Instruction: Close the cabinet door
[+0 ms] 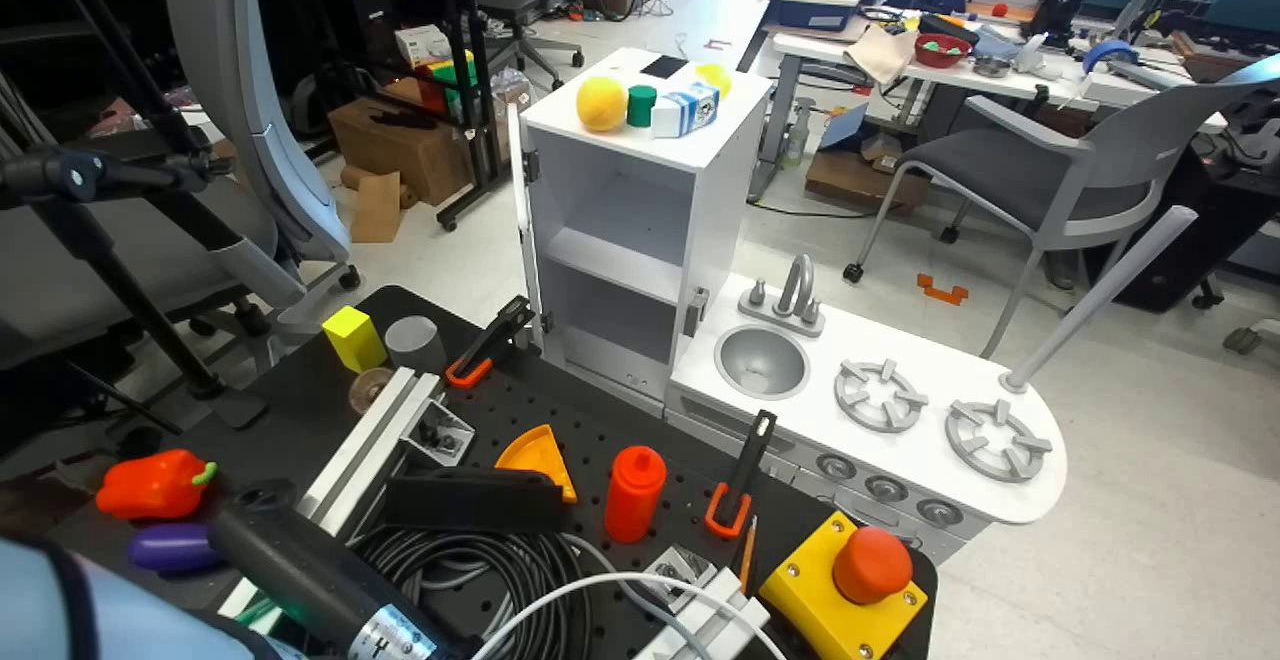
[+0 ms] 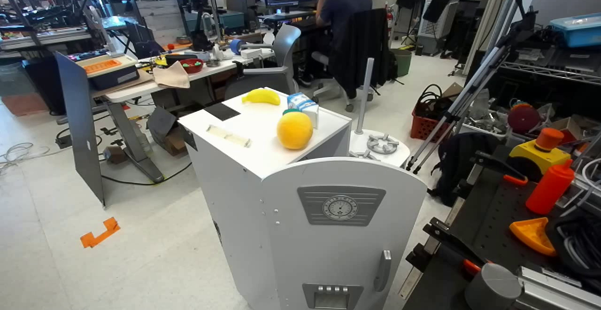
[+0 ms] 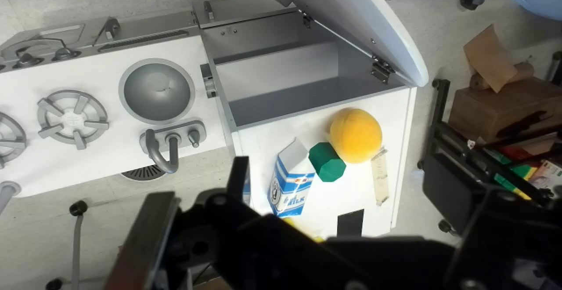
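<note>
The white-grey cabinet door (image 2: 328, 249) stands wide open, swung out from the front of the tall white cabinet (image 2: 220, 202). Its outer face shows a dial and a grey handle (image 2: 383, 270). In another exterior view the door (image 1: 521, 180) is seen nearly edge-on at the cabinet's left, and the shelves inside show. In the wrist view the door's inner side (image 3: 347, 9) is at the top, beyond the cabinet opening. My gripper (image 3: 347, 184) is over the rear of the cabinet top, apart from the door. Its fingers are spread and hold nothing. It is not clearly seen in the exterior views.
An orange ball-like fruit (image 1: 601, 104), a green block (image 1: 641, 105), a milk carton (image 1: 685, 110) and a banana (image 2: 261, 96) lie on the cabinet top. The sink-and-burner counter (image 1: 920, 370) with an upright pole (image 1: 1100, 295) adjoins it. A black pegboard table (image 1: 590, 430) stands in front.
</note>
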`<state>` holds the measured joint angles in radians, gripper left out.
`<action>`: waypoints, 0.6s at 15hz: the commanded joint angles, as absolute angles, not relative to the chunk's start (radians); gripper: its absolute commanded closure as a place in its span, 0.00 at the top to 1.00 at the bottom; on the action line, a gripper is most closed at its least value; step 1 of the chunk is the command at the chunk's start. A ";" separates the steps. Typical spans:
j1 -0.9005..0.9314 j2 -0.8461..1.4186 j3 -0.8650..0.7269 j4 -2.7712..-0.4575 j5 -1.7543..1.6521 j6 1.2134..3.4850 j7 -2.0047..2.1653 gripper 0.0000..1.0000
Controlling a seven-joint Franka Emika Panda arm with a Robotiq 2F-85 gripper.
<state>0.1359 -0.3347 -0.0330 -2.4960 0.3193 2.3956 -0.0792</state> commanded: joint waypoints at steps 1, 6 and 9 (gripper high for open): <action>0.128 -0.294 -0.042 -2.468 0.327 2.320 -0.121 1.00; 0.086 -0.090 -0.013 -2.365 0.179 2.141 -0.093 1.00; 0.083 0.056 -0.003 -2.271 0.115 2.055 -0.118 1.00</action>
